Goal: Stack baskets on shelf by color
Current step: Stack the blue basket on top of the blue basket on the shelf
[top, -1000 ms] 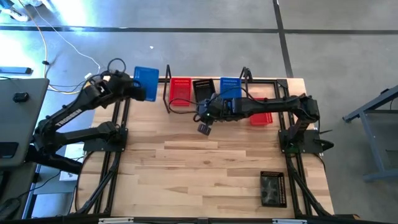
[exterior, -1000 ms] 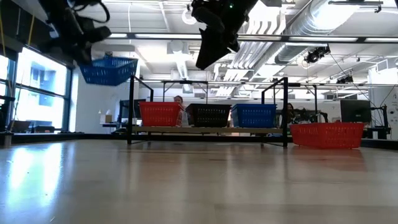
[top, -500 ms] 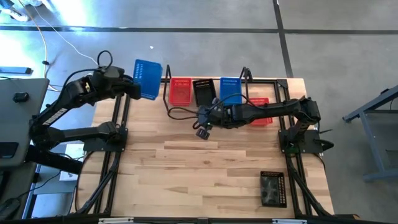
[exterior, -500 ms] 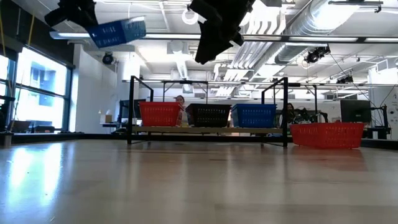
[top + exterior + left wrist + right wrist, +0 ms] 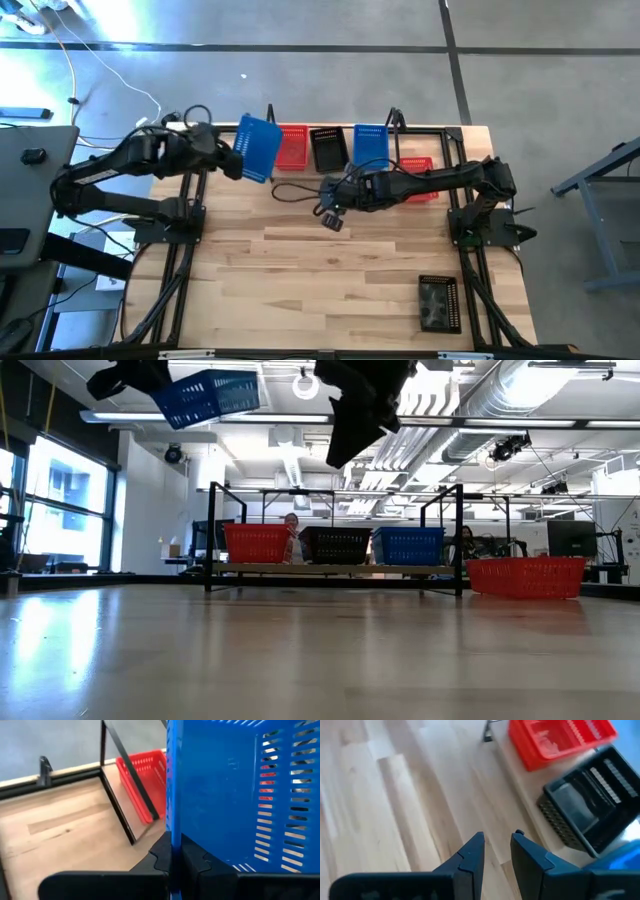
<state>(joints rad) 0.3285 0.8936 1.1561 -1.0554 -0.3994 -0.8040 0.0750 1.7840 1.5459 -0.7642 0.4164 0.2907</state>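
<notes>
— Three baskets sit on the shelf (image 5: 330,170) for you: a red basket (image 5: 291,146), a black basket (image 5: 328,148) and a blue basket (image 5: 369,143), side by side in that order from the left arm's end. Do you see the fourth one in the air?

— You mean the carried blue basket (image 5: 258,148)? Yes. Your left gripper (image 5: 228,158) is clamped on its rim, and the left wrist view shows the dark fingers (image 5: 162,857) pinching that blue wall edge-on. The low view has it tilted and high above the table (image 5: 330,270), near the shelf's left end, by the red one.

— You also have the right gripper (image 5: 329,216) out over the tabletop, just in front of the shelf. What about its fingers?

— Your right wrist view shows them parted with a narrow gap, nothing between them, only bare wood beneath.

— Where are your other baskets?

— One more red basket on the table (image 5: 417,178) lies just past the shelf's right end, partly under the right arm. You have another black basket on the table (image 5: 438,303) near the front right corner, well apart from the rest.
</notes>
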